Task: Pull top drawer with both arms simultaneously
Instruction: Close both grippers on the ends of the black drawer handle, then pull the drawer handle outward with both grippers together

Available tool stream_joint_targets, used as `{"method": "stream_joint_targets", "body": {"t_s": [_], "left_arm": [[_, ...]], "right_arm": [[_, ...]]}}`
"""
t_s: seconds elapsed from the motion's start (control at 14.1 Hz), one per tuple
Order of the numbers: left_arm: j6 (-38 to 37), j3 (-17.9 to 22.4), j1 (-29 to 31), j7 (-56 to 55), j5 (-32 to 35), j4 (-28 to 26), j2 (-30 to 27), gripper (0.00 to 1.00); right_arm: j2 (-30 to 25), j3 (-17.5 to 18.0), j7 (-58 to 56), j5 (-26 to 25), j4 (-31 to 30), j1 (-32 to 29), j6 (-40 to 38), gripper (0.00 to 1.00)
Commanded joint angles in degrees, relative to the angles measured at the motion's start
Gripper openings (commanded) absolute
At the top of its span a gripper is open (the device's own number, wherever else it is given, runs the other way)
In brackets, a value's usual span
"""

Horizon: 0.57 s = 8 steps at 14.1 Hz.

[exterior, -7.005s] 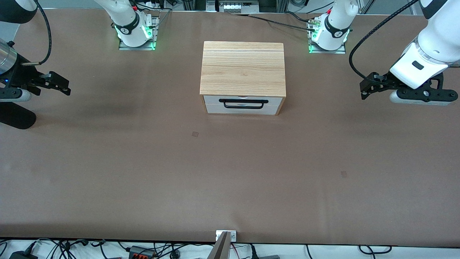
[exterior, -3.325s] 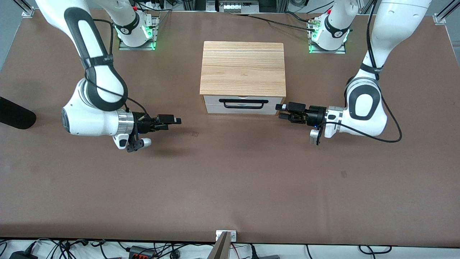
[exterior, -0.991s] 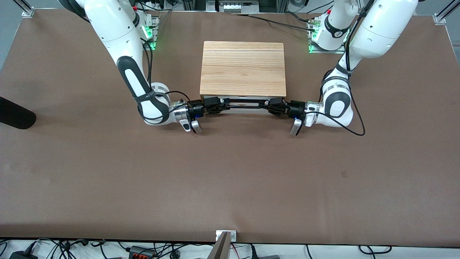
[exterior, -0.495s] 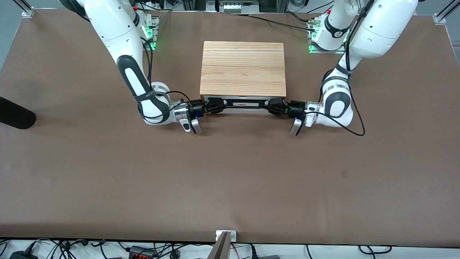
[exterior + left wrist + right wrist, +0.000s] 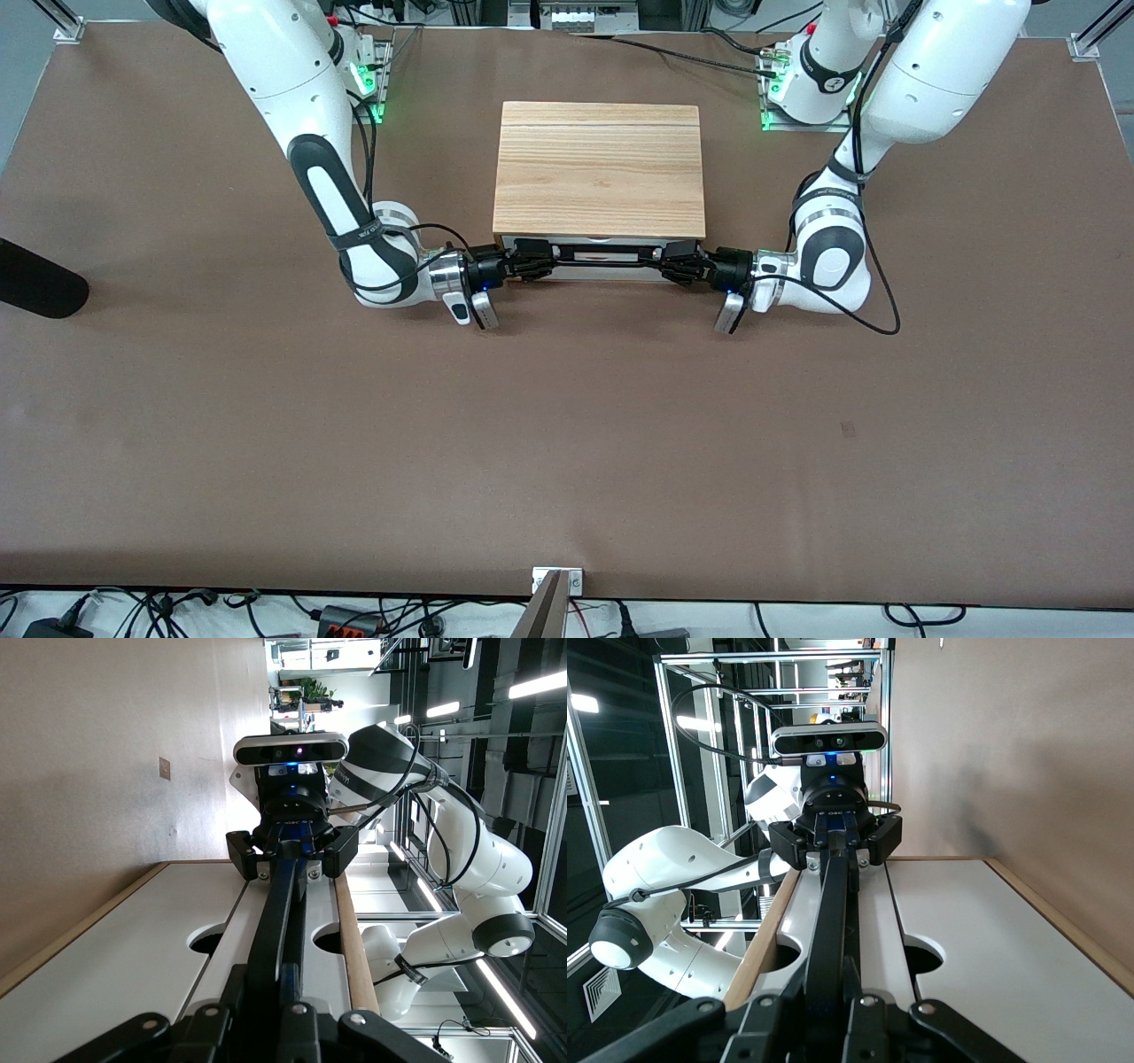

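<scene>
With both end effectors pinching the handle point(image 5: 602, 260), left end effector point(image 5: 675, 257) and right end effector point(image 5: 536, 259) face along its long axis from either end. Drawer point(image 5: 602, 268) sits unopened in the box point(image 5: 599, 170), mid-surface point(image 5: 567, 425); the pull faces the front camera.

A: How much of the shallow white-fronted top drawer point(image 5: 602, 266) shows from the front?

B: Only a thin strip; the light-wood grained box point(image 5: 599, 168) overhangs it, and the ends of the wide black bar handle point(image 5: 602, 260) are covered by the two black grippers.

A: And the white jointed arms?

B: Both are cut off by the top edge near their shoulders.
</scene>
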Motion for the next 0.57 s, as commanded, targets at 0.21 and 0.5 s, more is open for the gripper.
{"method": "stream_joint_targets", "body": {"t_s": [0.21, 0.5], "left_arm": [[-1.54, -0.46, 0.19, 1.59, -0.89, 7.2, 4.94, 0.01], [-1.45, -0.29, 0.28, 1.59, -1.68, 9.58, 6.88, 0.01]], "right_arm": [[0.09, 0.02, 0.24, 0.41, 0.88, 1.0, 1.02, 0.0], [2.01, -0.07, 1.12, 0.41, 5.09, 0.56, 1.73, 0.0]]}}
